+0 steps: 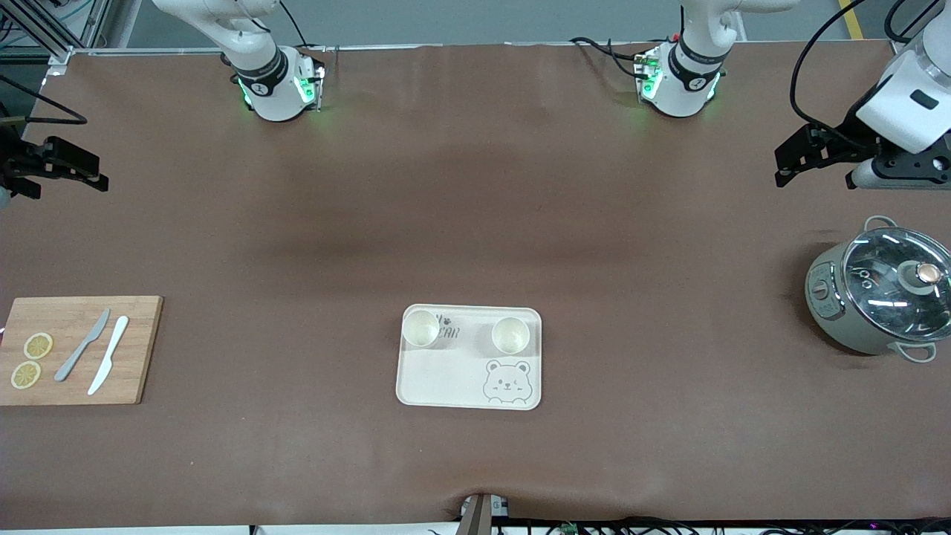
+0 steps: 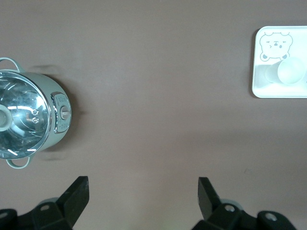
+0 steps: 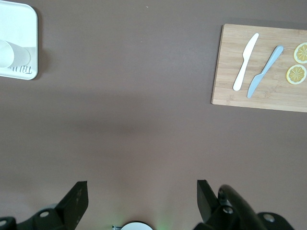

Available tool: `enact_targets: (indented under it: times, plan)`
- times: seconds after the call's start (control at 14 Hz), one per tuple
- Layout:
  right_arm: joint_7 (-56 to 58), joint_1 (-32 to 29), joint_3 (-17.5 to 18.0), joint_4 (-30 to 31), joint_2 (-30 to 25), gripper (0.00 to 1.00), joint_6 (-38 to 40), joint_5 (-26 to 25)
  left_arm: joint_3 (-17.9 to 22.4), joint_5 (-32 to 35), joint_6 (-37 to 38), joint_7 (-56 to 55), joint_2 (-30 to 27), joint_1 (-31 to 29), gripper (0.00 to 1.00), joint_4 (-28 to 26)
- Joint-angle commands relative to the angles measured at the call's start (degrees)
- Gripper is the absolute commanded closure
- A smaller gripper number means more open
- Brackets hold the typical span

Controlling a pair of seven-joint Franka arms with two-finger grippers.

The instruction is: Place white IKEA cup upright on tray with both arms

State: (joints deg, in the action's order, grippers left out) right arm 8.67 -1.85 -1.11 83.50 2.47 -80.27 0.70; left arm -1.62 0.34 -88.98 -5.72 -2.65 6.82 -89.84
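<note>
Two white cups stand upright on the tray (image 1: 446,379), side by side along its edge farther from the front camera. We see one cup (image 1: 420,329) toward the right arm's end, standing over the grey lettering, and the other cup (image 1: 510,335) toward the left arm's end, just above the bear drawing (image 1: 507,381) as the front view shows it. Both openings face up and neither cup touches the other.

Our left gripper (image 1: 810,157) hangs over bare table at the left arm's end, well apart from the tray; in the left wrist view its fingers (image 2: 76,196) are spread wide and hold nothing. Our right gripper (image 1: 63,167) hangs over the table at the right arm's end, also well apart from the tray, and the right wrist view shows its fingers (image 3: 76,199) spread wide and empty too. Both arms wait.

Near the left gripper, nearer to the front camera, we see a grey-green pot (image 1: 877,301) with a glass lid (image 1: 899,279). At the right arm's end lies a wooden cutting board (image 1: 141,349) carrying a grey knife (image 1: 82,345), a white knife (image 1: 108,365) and two lemon slices (image 1: 38,345), (image 1: 25,374).
</note>
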Motion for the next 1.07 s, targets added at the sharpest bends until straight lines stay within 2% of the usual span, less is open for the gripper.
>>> enact_targets:
  times: [0.0,1.0]
  plan:
    - [0.38,-0.96,0.75,-0.62,-0.01,0.00,0.91,0.18,-0.13,0.02,0.03,-0.26,0.45,-0.23,0.00,1.42]
    - [0.20,-1.22,0.67,-0.45,0.08,0.00,2.05,0.18,0.31,0.10,1.09,0.09,0.63,-0.40,0.00,1.86]
